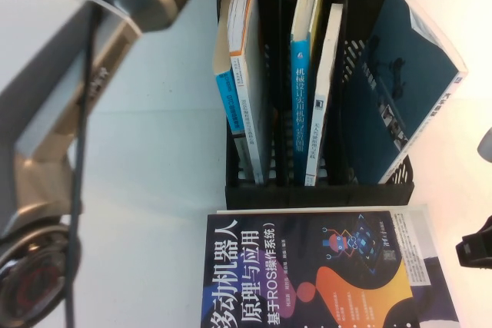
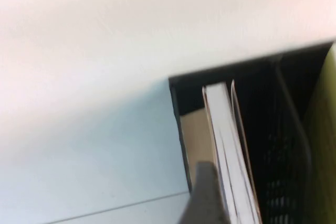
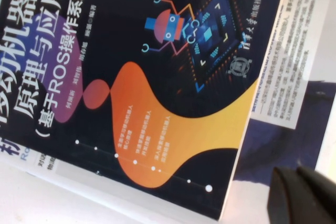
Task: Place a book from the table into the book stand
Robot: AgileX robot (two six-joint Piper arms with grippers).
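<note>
While the left gripper (image 2: 206, 196) hangs over the left end of the book stand (image 1: 319, 190), close beside the book's (image 1: 247, 74) page edges, whether it is apart or together cannot be told. That book stands upright in the stand's left-end slot, among other books. Toward the table's (image 1: 154, 174) right edge, the right gripper (image 1: 475, 250) sits by a dark navy book (image 1: 307, 274) lying flat at the near edge; its fingers are together.
</note>
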